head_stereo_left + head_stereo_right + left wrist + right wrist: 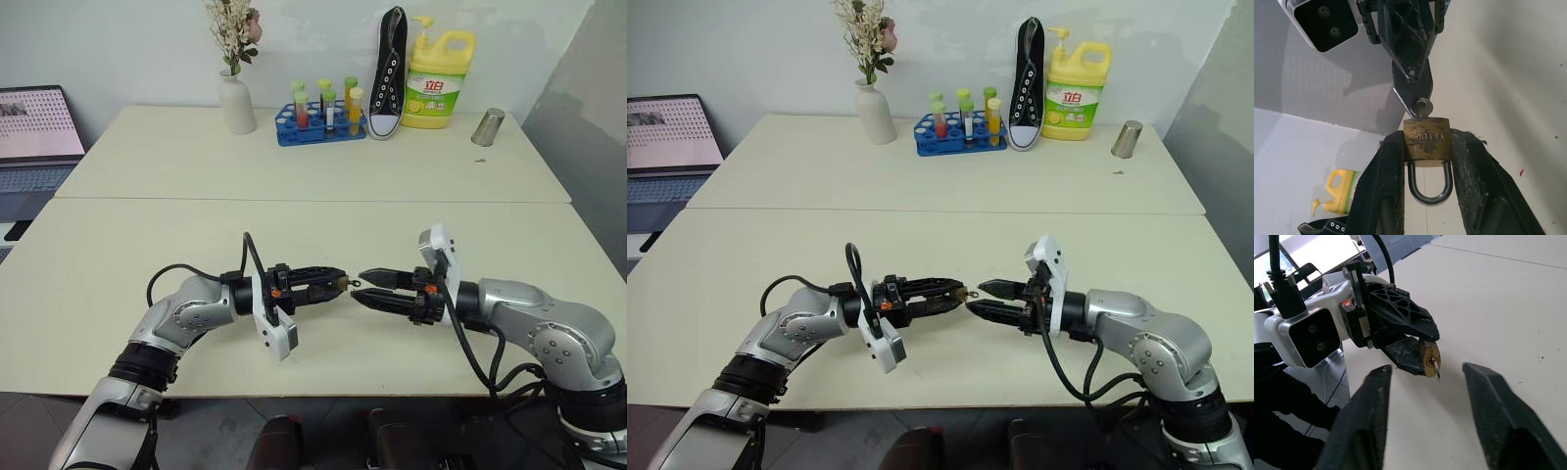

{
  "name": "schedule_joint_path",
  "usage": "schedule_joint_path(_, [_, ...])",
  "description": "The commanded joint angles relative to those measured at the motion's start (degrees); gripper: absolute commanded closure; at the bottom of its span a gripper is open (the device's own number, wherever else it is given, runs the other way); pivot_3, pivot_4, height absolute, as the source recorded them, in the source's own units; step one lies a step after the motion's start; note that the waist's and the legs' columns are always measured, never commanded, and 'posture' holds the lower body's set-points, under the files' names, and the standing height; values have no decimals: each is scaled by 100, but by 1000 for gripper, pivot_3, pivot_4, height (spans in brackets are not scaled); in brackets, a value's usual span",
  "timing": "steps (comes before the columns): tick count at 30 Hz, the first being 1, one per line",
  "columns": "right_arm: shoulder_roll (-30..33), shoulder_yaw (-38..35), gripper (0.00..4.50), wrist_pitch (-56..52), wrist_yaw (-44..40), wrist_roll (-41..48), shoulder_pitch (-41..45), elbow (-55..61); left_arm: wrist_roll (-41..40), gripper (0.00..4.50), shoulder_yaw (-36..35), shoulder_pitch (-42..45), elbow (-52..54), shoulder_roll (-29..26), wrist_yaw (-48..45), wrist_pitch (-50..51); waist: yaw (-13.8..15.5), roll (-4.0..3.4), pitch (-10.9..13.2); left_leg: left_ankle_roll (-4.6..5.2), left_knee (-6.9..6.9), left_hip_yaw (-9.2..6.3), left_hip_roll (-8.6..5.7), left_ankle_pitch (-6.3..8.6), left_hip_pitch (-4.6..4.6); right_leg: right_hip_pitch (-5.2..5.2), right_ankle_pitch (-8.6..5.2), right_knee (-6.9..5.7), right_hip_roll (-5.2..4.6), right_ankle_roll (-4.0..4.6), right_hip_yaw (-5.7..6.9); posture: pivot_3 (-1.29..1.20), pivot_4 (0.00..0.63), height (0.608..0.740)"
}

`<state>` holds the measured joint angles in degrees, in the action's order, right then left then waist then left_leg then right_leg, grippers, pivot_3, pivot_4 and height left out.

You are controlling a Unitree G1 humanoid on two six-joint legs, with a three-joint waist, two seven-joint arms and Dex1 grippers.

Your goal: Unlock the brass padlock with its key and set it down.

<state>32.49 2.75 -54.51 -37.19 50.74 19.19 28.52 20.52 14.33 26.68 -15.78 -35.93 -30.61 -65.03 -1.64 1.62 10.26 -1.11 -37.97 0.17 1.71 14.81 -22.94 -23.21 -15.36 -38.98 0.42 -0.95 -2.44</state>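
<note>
Above the near edge of the table (294, 147), both arms reach in from the sides so that their tips face each other close together.

The left tool (336, 282) is closed on the padlock (1426, 138), its two black fingers (1388, 186) pressing the sides of the brass body. The lock is held clear of the table top, with its silvery shackle (1429, 185) lying back between the fingers and its keyhole end facing the other arm. The small key (1422, 105) sticks out of that end.

The right tool (370, 287) sits just beside the key. In the left wrist view its dark tips are right at the key's round head, but still apart and not yet pinching it. In the right wrist view its two fingers stand apart, with the lock and key seen in the gap ahead of them.

Along the far edge of the table stand a white vase (236, 103) with flowers, a blue rack of tubes (318, 122), a black shoe (389, 73), a yellow bottle (438, 78) and a metal cup (487, 127). A laptop (37, 127) sits past the table's left edge.
</note>
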Motion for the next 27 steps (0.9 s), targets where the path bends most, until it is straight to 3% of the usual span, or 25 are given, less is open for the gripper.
schedule_joint_path(1, [-42,41,3517,17,-38,0,147,25,-2,3535,-30,43,239,-76,104,9,0,0,0,0,0,0,0,0,0,0,0,0,0,0,0,0,150,740])
schedule_joint_path(3, [-48,67,4324,18,-36,-3,164,14,8,3535,-32,38,260,-84,110,15,0,0,0,0,0,0,0,0,0,0,0,0,0,0,0,0,150,740])
schedule_joint_path(4, [-57,67,4500,8,-35,7,176,1,0,3535,-26,36,272,-83,108,27,0,0,0,0,0,0,0,0,0,0,1,0,0,2,0,0,150,740])
schedule_joint_path(13, [-129,-109,4500,-394,25,414,403,-173,31,3535,-12,13,379,-82,124,97,0,0,0,0,0,-1,0,0,0,0,5,0,0,9,1,0,150,740])
schedule_joint_path(20, [-362,-901,4500,-2219,1145,2483,1184,-1417,183,3535,59,4,430,-131,175,-32,-2,0,0,0,0,1,3,0,0,0,9,-2,-3,15,1,0,150,740])
schedule_joint_path(27, [-501,-957,4500,-2702,2549,4084,1712,-2585,310,3535,110,-22,487,-159,278,-120,-6,-1,0,1,2,2,3,0,-2,-1,9,-2,-4,15,-2,0,150,740])
